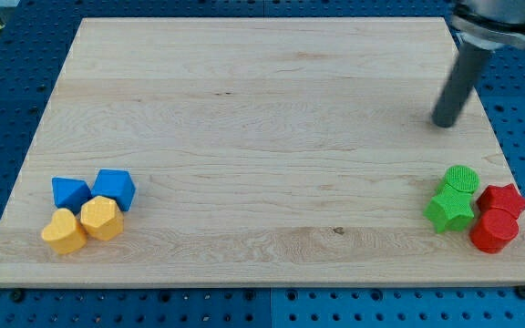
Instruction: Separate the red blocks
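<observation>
Two red blocks sit touching at the view's bottom right: a red star (504,199) and, just below it, a red cylinder (493,231). Right beside them to the left are a green star (450,210) and a green cylinder (461,179). My tip (444,124) rests on the board at the right side, above the green cylinder and well clear of it, apart from the red blocks.
At the view's bottom left, two blue blocks (71,192) (115,189) and two yellow blocks (64,231) (102,219) form a tight cluster. The wooden board (262,137) lies on a blue perforated table; the red blocks are near its right edge.
</observation>
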